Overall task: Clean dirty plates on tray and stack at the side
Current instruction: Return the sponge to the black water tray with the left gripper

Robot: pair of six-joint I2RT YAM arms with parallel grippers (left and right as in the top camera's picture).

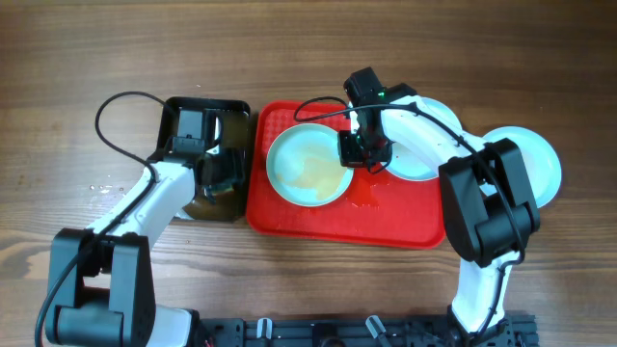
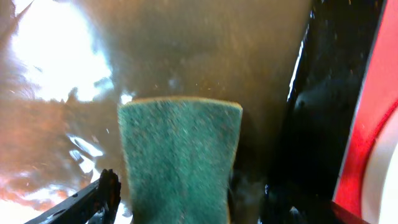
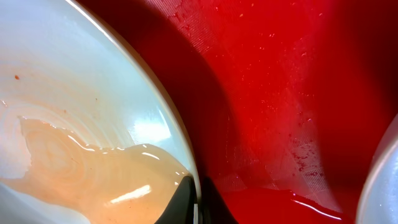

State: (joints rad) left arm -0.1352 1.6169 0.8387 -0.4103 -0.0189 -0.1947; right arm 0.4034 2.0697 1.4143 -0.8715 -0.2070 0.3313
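Right at my fingertips, my right gripper [image 3: 198, 196] is clenched on the rim of the left plate [image 1: 307, 166], which holds a brownish pool and sits on the red tray [image 1: 318, 220], while leftward my left gripper [image 1: 221, 173] is open over a green sponge [image 2: 177, 155] in the black tray [image 1: 204, 102], and rightward a second plate [image 1: 412, 166] lies on the red tray, with a third plate [image 1: 542, 162] beyond it on the table [image 1: 96, 58].

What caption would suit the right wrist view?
Fingers pinch the rim of a plate holding murky liquid over the wet red tray.

Three plates [image 1: 308, 166] [image 1: 413, 166] [image 1: 545, 159], two trays [image 1: 386, 220] [image 1: 234, 108] (red, black), one sponge [image 2: 177, 155].
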